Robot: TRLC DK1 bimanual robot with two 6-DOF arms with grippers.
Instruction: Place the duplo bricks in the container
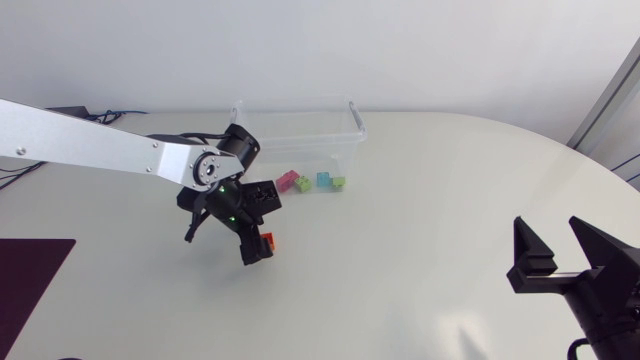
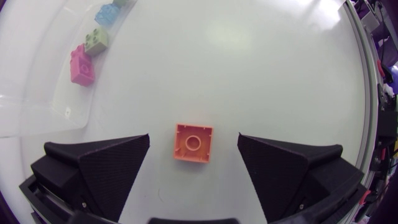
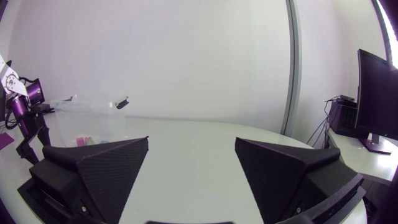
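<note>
An orange square brick (image 2: pixel 193 142) lies on the white table with a round ring showing on its upper face. It sits between the fingers of my left gripper (image 2: pixel 193 138), which is open above it without touching it. From above, the left gripper (image 1: pixel 222 240) hangs in front of the clear plastic container (image 1: pixel 352 128), the orange brick (image 1: pixel 267 240) just beside one fingertip. A pink brick (image 1: pixel 287 181), a green brick (image 1: pixel 303 184) and a blue brick (image 1: pixel 324 180) lie at the container's front wall, seemingly inside it. My right gripper (image 1: pixel 555 262) stands open and empty at the near right.
The white table (image 1: pixel 430 190) spreads wide between the two arms. A dark mat (image 1: pixel 30 270) lies at the near left edge. The container's clear front wall (image 2: pixel 62 115) stands just ahead of the left finger.
</note>
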